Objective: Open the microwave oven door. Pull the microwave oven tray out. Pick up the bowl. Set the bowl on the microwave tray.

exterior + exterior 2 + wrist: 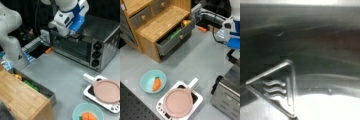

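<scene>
Microwave oven (85, 45) stands at a front view's right, door (71, 48) shut, gripper (75, 35) at its top edge; whether it grips cannot be told. Bowl (153, 81) with a carrot (156, 84) sits left of the pink frying pan. Wrist view shows a triangular hot-surface symbol (275, 86).

The oven (100, 37) looked like brushed silver metal with a dull sheen, its door (72, 48) dark glossy glass and its three knobs (96, 53) black plastic. The surface (65, 77) was smooth, matt grey. The drawer chest (157, 22) was pale, grainy wood with a satin finish. The bowl (147, 80) appeared smooth, pale teal and faintly shiny; the pink frying pan was matt. Under it, at 6 o'clock, the white slab (161, 107) looked like glossy plastic. The arm's shell (67, 13) was shiny white and blue plastic.
</scene>
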You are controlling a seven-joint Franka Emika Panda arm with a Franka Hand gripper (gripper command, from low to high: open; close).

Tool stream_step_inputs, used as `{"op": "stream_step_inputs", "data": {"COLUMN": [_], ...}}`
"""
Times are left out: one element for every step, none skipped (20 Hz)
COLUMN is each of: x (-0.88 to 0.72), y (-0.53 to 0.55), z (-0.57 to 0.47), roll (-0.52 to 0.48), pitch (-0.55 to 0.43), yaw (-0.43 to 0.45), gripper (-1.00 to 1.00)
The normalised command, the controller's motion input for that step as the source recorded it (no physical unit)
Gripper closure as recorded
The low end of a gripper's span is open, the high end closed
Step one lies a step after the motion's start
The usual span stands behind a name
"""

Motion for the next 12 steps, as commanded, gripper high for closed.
{"op": "stream_step_inputs", "data": {"x": [-0.03,-0.03,-0.03,-0.03,-0.04,-0.05,-0.05,-0.06,-0.06,-0.05,-0.05,-0.04], "y": [-0.37,-0.38,-0.38,-0.36,-0.33,-0.31,-0.28,-0.25,-0.23,-0.24,-0.26,-0.30], "z": [-0.23,-0.22,-0.23,-0.26,-0.28,-0.29,-0.29,-0.28,-0.26,-0.24,-0.23,-0.25], "roll": [0.154,0.159,0.160,0.154,0.146,0.139,0.132,0.128,0.124,0.131,0.143,0.158], "pitch": [-0.100,-0.101,-0.103,-0.114,-0.121,-0.123,-0.118,-0.112,-0.100,-0.089,-0.077,-0.068], "yaw": [0.090,0.084,0.075,0.062,0.048,0.038,0.035,0.029,0.042,0.048,0.064,0.075], "gripper": [-1.00,-1.00,-1.00,-1.00,-1.00,-1.00,-1.00,-1.00,-1.00,-1.00,-1.00,-1.00]}}
